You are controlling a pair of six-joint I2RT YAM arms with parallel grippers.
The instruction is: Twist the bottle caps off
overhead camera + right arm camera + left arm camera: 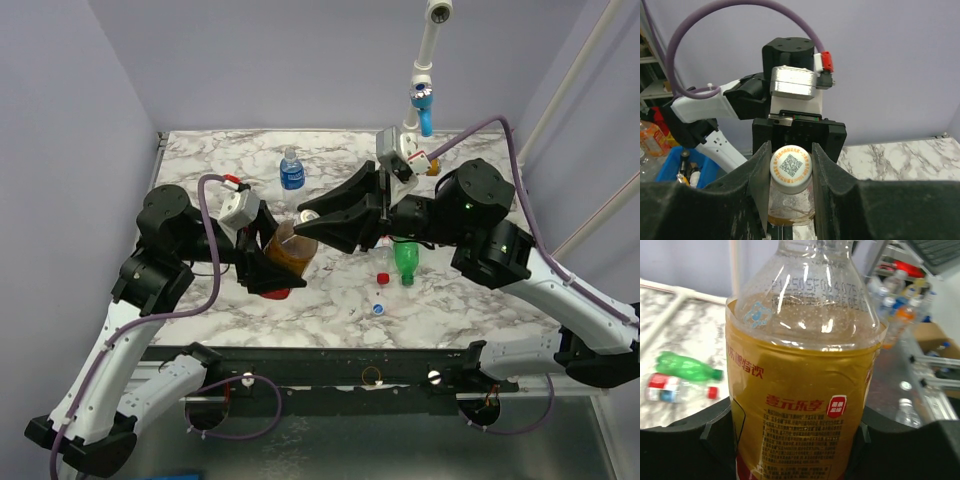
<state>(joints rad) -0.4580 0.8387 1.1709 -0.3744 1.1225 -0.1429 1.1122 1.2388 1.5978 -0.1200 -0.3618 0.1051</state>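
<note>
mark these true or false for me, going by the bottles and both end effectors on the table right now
1. The left end effector grips the amber bottle around its body. True.
2. The right end effector is shut on the amber bottle's white cap. True.
3. The green bottle stands upright. False: it lies on its side on the marble table.
4. The blue-label bottle lies on its side. False: it stands upright toward the back of the table.
5. The white cap has a square printed code on top. True.
</note>
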